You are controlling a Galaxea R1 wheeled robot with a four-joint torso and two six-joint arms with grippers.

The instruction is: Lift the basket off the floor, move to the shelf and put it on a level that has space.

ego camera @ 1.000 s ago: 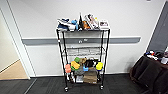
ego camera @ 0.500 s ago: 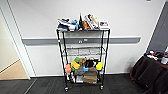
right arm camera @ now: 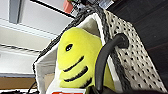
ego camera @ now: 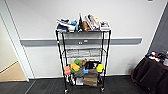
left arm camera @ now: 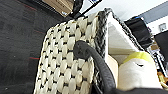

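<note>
Shelf dead ahead against the far wall, top tier crowded, lower tiers full of colourful blocks and a cardboard box; the middle wire level looks the roomiest. Basket rides up off the carpet, seen close at both wrists, yellow plush toy inside. You want to keep it level and square to the rack as you close in. Jaws: cannot tell how far open either stands, though each dark handle loops right by its wrist

The shelf stands on the floor; clutter crowds its top, colourful blocks lower down.
</note>
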